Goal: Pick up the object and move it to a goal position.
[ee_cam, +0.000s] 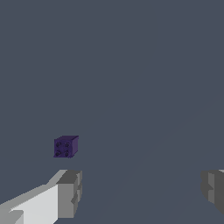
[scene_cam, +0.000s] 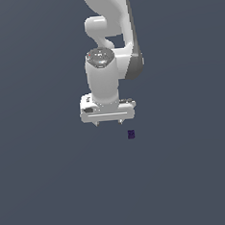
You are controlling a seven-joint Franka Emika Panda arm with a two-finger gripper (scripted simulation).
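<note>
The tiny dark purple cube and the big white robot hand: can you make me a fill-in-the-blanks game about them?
1. The tiny dark purple cube lies ____ the white robot gripper's two fingers, not between them.
2. The gripper's jaws stand ____, far apart.
3. The gripper is holding ____.
4. In the exterior view, the cube sits toward that view's ____ of the gripper.

Missing words: outside; open; nothing; right

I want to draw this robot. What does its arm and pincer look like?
The arm is smooth, rounded and white, with a grey side and a shiny dark cap. Its pincer is a wide white bar with two small blocky grey fingers.
</note>
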